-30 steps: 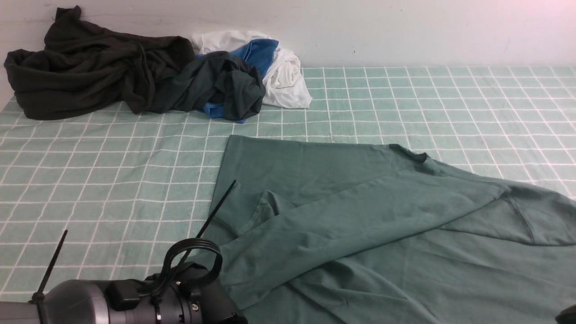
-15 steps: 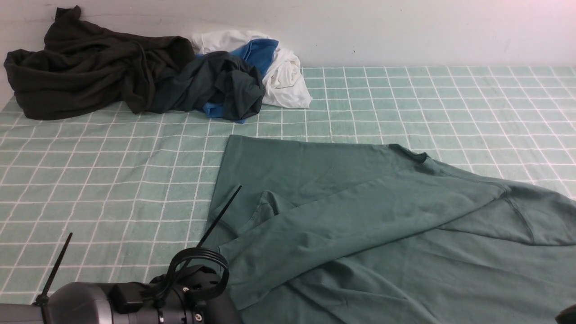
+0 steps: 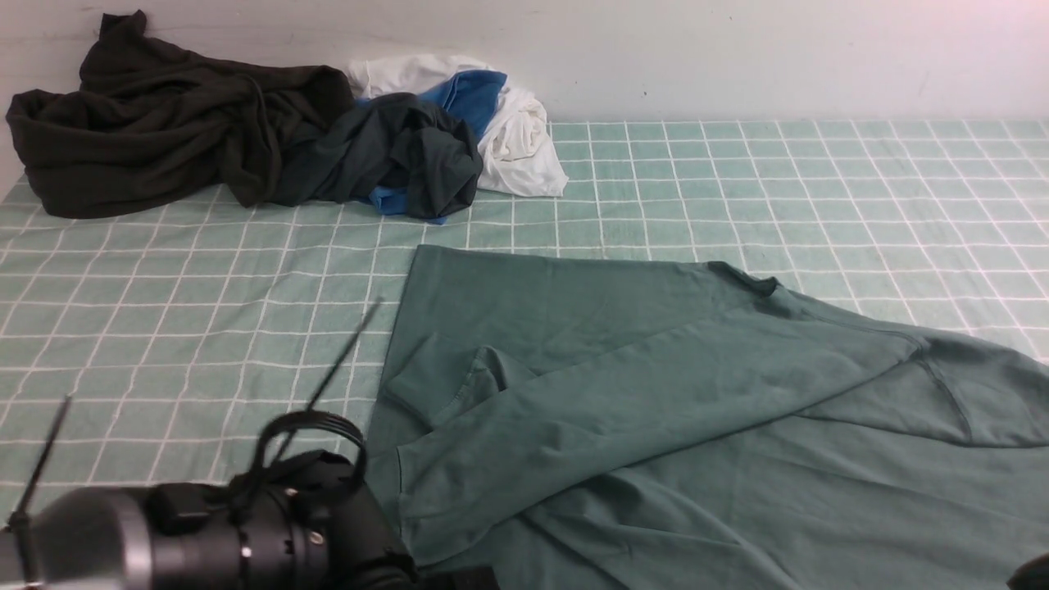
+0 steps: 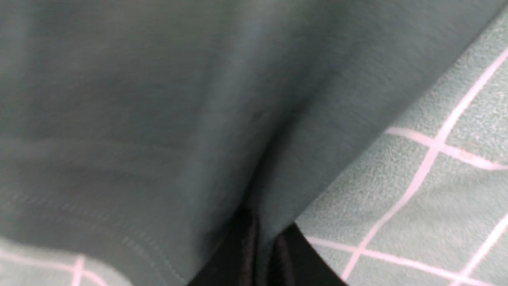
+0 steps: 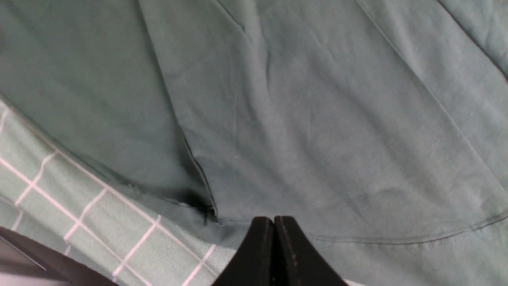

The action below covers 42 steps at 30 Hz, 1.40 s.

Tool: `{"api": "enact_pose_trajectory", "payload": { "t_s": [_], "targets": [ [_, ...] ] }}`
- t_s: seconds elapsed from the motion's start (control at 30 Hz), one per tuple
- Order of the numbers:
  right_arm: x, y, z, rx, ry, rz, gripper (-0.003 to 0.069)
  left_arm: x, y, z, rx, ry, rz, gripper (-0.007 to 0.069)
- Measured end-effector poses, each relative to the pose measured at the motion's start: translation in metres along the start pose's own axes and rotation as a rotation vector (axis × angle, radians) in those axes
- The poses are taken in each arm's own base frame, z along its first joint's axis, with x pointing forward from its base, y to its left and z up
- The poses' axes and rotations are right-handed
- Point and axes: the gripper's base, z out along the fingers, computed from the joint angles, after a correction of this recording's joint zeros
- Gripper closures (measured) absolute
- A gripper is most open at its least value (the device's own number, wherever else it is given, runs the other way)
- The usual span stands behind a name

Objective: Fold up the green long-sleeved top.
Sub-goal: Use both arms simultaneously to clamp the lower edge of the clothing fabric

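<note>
- Reading this as early days: green top [image 3: 574, 303] lies spread on the bench [image 3: 164, 328], near side, centre to right.
- One sleeve [image 3: 623, 401] is laid across the body; I judge the other sleeve and the body folds are not yet done.
- Left gripper [image 4: 264, 254]: nearly closed, pinching the top's edge.
- Right gripper [image 5: 274, 246]: fingers pressed together in the air above the top; no cloth is caught.

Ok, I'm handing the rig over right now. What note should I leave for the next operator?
Left end effector: shut on an edge of the top.
Right end effector: shut above the top; no cloth held.
Top: spread on the checked cloth, one sleeve across the body; other clothes piled far left.
Done: that sleeve.
Left: the remaining folds.
</note>
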Motion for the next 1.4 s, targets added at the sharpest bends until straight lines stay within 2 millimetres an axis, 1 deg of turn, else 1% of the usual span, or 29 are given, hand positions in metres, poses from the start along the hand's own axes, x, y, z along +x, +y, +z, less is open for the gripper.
{"api": "enact_pose_trajectory", "payload": {
  "t_s": [0.1,0.17,0.2,0.23,0.3,0.33,0.47,0.53,0.57,0.6,0.63,0.67,0.73,0.77,0.8,0.83,0.87,0.93,1.1,1.13,1.2,1.3,1.33,1.4],
  "targets": [
    [-0.001,0.005,0.001,-0.018,0.000,-0.139,0.0647,0.020,0.009,-0.009,0.001,-0.005,-0.072,0.0618],
    [-0.002,0.009,0.003,-0.025,0.011,-0.257,0.0590,0.037,0.010,-0.011,0.000,0.013,-0.098,0.0618],
    [-0.002,0.009,0.003,-0.025,0.013,-0.261,0.0583,0.037,0.010,-0.011,0.000,0.015,-0.096,0.0618],
    [-0.004,0.010,0.005,-0.026,0.026,-0.326,0.0536,0.045,0.009,-0.010,0.001,0.028,-0.098,0.0618],
    [-0.008,0.012,0.014,-0.025,0.070,-0.397,0.0414,0.051,0.007,-0.009,0.008,0.046,-0.094,0.0618],
    [-0.009,0.012,0.016,-0.024,0.085,-0.414,0.0382,0.052,0.006,-0.009,0.009,0.046,-0.092,0.0618],
    [-0.019,0.015,0.042,-0.038,0.201,-0.471,0.0190,0.052,0.006,-0.010,0.009,0.044,-0.089,0.0618],
    [-0.020,0.019,0.057,-0.061,0.257,-0.490,0.0145,0.052,0.006,-0.010,0.009,0.044,-0.089,0.0618],
    [-0.020,0.020,0.060,-0.065,0.268,-0.493,0.0139,0.052,0.006,-0.010,0.009,0.044,-0.089,0.0618],
    [-0.015,0.024,0.075,-0.089,0.326,-0.508,0.0125,0.052,0.006,-0.010,0.008,0.043,-0.089,0.0618],
    [-0.010,0.026,0.085,-0.103,0.362,-0.518,0.0120,0.052,0.006,-0.010,0.008,0.043,-0.089,0.0618],
    [-0.009,0.027,0.087,-0.106,0.368,-0.523,0.0120,0.052,0.006,-0.010,0.008,0.043,-0.089,0.0618],
    [0.010,0.031,0.109,-0.125,0.414,-0.575,0.0121,0.052,0.006,-0.010,0.008,0.043,-0.089,0.0619],
    [0.012,0.031,0.110,-0.127,0.421,-0.579,0.0122,0.052,0.006,-0.010,0.008,0.043,-0.089,0.0619],
    [0.021,0.031,0.119,-0.125,0.403,-0.606,0.0127,0.052,0.006,-0.010,0.008,0.043,-0.089,0.0619],
    [0.024,0.031,0.125,-0.117,0.374,-0.617,0.0134,0.052,0.006,-0.010,0.008,0.042,-0.089,0.0619],
    [0.025,0.032,0.126,-0.116,0.370,-0.620,0.0134,0.052,0.006,-0.010,0.008,0.042,-0.089,0.0619],
    [0.036,0.031,0.136,-0.103,0.330,-0.643,0.0157,0.052,0.006,-0.010,0.008,0.042,-0.089,0.0619],
    [0.049,0.029,0.144,-0.079,0.319,-0.688,0.0206,0.052,0.007,-0.010,0.006,0.036,-0.089,0.0619],
    [0.052,0.028,0.145,-0.073,0.324,-0.703,0.0229,0.051,0.007,-0.010,0.006,0.034,-0.089,0.0619],
    [0.052,0.027,0.145,-0.067,0.324,-0.713,0.0246,0.051,0.007,-0.010,0.005,0.034,-0.089,0.0619],
    [0.050,0.027,0.146,-0.059,0.306,-0.708,0.0286,0.051,0.007,-0.010,0.005,0.033,-0.089,0.0619],
    [0.049,0.027,0.146,-0.056,0.288,-0.710,0.0313,0.051,0.007,-0.010,0.007,0.033,-0.090,0.0619],
    [0.048,0.028,0.147,-0.054,0.276,-0.710,0.0335,0.051,0.006,-0.010,0.008,0.032,-0.091,0.0619]
  ]
}}
